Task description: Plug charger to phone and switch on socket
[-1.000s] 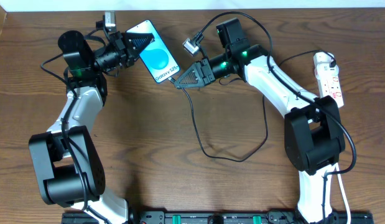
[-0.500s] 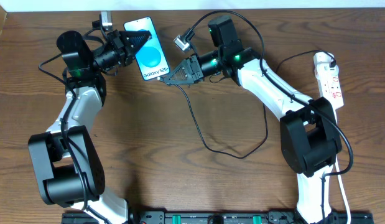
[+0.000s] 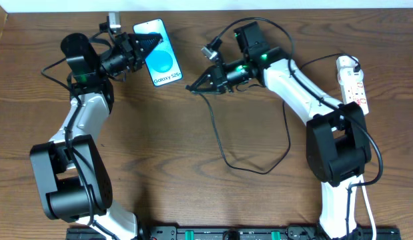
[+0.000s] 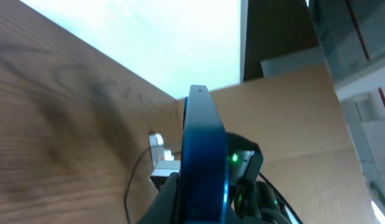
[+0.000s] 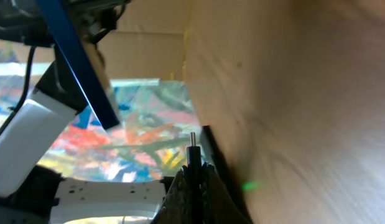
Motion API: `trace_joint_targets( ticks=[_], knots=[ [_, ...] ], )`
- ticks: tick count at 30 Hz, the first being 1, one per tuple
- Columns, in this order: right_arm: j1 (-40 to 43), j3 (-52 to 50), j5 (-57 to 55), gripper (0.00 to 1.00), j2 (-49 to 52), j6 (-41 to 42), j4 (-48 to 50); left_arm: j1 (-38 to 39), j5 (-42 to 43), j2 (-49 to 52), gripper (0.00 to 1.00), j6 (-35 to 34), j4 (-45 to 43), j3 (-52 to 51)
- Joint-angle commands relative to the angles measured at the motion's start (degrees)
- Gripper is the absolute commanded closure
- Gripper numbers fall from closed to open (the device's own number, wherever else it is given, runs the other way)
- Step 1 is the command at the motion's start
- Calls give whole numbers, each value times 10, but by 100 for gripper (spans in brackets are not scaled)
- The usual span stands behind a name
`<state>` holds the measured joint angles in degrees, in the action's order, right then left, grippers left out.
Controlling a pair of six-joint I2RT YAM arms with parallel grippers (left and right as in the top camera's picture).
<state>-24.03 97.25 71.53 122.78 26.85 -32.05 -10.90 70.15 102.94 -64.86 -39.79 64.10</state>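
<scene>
The phone point(image 3: 165, 63), its screen light blue with "Galaxy S25" on it, is held off the table at the back left, with my left gripper point(image 3: 155, 45) shut on its upper part. In the left wrist view the phone point(image 4: 202, 149) stands edge-on between the fingers. My right gripper point(image 3: 194, 87) is shut on the charger's connector point(image 5: 192, 139), whose tip points at the phone's lower end with a small gap between them. The charger's thin black cable point(image 3: 211, 120) loops down across the table toward the right. The white socket point(image 3: 353, 83) lies at the far right.
The phone's blue edge point(image 5: 80, 62) crosses the upper left of the right wrist view. The cable loop lies on the middle of the brown table point(image 3: 166, 153). A white cord point(image 3: 370, 213) runs down past the right arm's base. A rail lines the front edge.
The left gripper shifted the phone slightly left and back, then held still. The right gripper followed with the connector up to the phone's lower end, then drew back to the right.
</scene>
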Motion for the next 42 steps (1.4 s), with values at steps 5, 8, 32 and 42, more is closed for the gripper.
trace_joint_targets(
  ticks=[5, 8, 32, 42],
  knots=[
    [-16, 4, -381, 99, 5, -31, -93, -5, -74, -17, 93, -43, -6, 1],
    [-40, 4, -486, 99, 7, -31, -107, -5, -81, -17, 93, -44, -6, 1],
    [-79, 3, -490, 59, 40, -7, -149, -5, -80, -17, 93, -27, 44, 1],
    [-92, -37, -462, 67, 43, 19, -90, -4, -94, -17, 93, -14, 103, 1]
  ],
)
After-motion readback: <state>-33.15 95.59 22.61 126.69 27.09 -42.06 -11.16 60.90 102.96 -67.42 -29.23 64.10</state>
